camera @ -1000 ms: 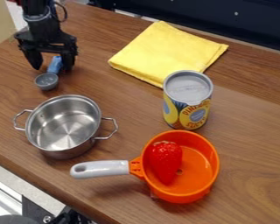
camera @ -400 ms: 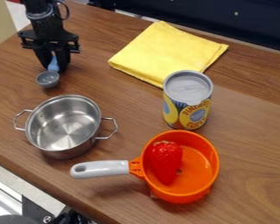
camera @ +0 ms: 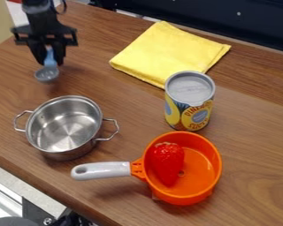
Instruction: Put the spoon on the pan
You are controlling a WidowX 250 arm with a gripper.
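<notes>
One spoon (camera: pixel 47 74) is in my tool (camera: pixel 50 62), whose two sides are clamped on its blue handle. I have it at the upper left of the wooden surface (camera: pixel 256 123), its gray bowl lowermost, apart from the metal pot (camera: pixel 64 151) nearest it. That pot has two loop handles. At the lower right sits the orange pan (camera: pixel 212 176), its gray handle pointing left and a red strawberry (camera: pixel 167 163) inside. A can (camera: pixel 189 112) stands upright just beyond the pan, and a folded yellow cloth (camera: pixel 167 53) lies behind the can.
</notes>
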